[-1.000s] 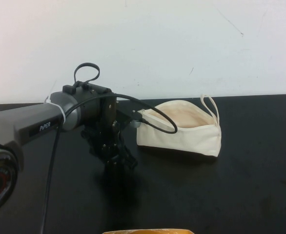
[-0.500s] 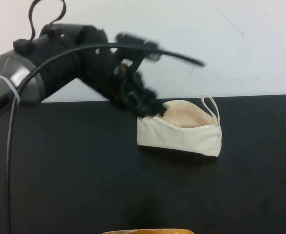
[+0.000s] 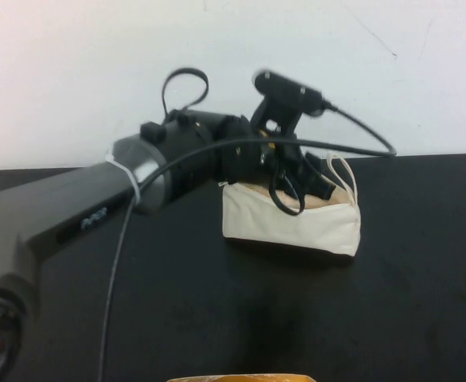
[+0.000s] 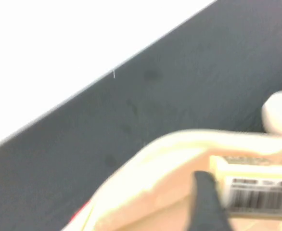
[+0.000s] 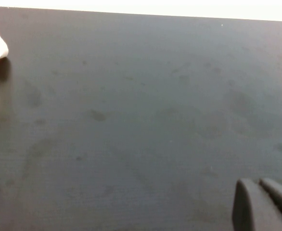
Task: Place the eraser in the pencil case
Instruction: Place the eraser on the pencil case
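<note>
On the black table [image 3: 177,318], left end effector [image 3: 312,179] releases eraser [image 4: 256,192] over pencil case [image 3: 293,223]; right end effector [image 5: 263,202] closed.

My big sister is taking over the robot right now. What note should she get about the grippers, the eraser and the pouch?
Left gripper: reached over the open mouth of the cream fabric zip pencil case, letting go of the small yellowish-tan eraser with the barcode label; the left wrist view shows it right above the pale lining.
Right gripper: parked low over the bare black table, out of the high view, fingers together, holding nothing.
Pencil case: lying unzipped on the table, loop strap at its right end.
Done: eraser picked up and carried to the opening.
Left: finish letting go so the eraser drops inside, then pull the left arm back.
</note>
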You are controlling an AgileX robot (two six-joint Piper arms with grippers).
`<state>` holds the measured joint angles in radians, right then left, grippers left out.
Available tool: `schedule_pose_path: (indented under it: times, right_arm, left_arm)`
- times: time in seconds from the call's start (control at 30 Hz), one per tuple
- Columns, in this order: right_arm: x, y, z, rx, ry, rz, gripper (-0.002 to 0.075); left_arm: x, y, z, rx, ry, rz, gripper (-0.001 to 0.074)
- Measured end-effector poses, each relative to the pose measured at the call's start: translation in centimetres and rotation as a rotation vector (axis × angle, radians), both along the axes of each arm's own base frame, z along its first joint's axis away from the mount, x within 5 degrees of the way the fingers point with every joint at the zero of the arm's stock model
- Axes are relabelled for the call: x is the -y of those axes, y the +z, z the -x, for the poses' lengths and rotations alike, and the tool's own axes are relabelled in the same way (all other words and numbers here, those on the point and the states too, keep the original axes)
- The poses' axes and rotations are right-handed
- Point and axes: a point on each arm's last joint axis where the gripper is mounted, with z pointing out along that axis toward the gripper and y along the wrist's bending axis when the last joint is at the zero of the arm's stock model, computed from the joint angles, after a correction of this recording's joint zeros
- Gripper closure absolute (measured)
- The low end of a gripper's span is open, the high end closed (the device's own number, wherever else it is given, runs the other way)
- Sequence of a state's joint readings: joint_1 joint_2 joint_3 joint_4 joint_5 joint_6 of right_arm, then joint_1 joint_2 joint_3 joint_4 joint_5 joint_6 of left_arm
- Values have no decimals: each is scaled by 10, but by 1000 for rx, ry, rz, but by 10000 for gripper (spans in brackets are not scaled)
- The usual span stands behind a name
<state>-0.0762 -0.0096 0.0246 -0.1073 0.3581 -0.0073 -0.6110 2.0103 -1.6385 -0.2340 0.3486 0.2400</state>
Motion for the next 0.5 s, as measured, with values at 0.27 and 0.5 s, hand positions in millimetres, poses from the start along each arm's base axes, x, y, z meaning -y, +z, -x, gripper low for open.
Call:
schedule_pose_path:
  times: [0.27,0.5]
  right_arm:
    - [0,0,0,0,0,0,727]
    - [0,0,0,0,0,0,727]
  left_arm:
    - [-3,8,4,-6,-6,-13,251]
    - [-39,103,48,100,-41,-44,626]
